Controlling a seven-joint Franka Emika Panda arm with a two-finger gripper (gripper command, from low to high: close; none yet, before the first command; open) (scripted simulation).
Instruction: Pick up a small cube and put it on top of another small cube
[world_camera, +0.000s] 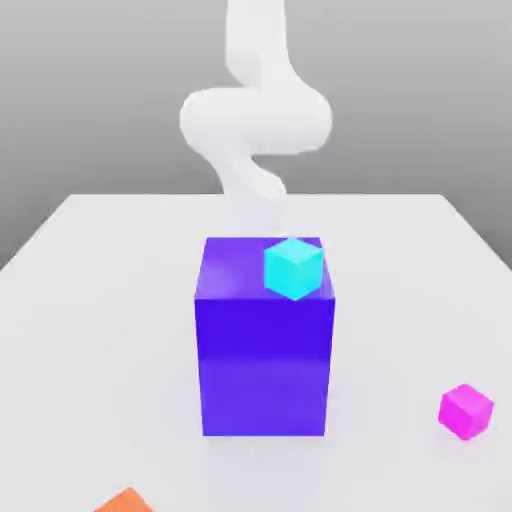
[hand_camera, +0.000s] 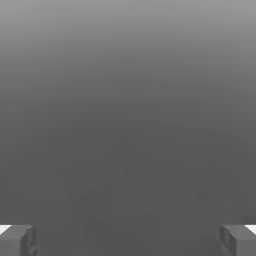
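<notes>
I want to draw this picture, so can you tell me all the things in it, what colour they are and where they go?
Tall block: one, blue-violet, standing in the middle of the table.
Small cyan cube: one, cyan, at the top of the tall block, toward the exterior view's right.
Small cube: one, magenta-pink, on the table, toward the exterior view's right of the tall block.
Orange cube: one, orange, at the near edge of the exterior view, toward its left, partly cut off.
Table: one, white, under everything.
Robot arm: one, white, curving behind the tall block.
Gripper: one, grey fingers set wide apart, nothing between them.
</notes>
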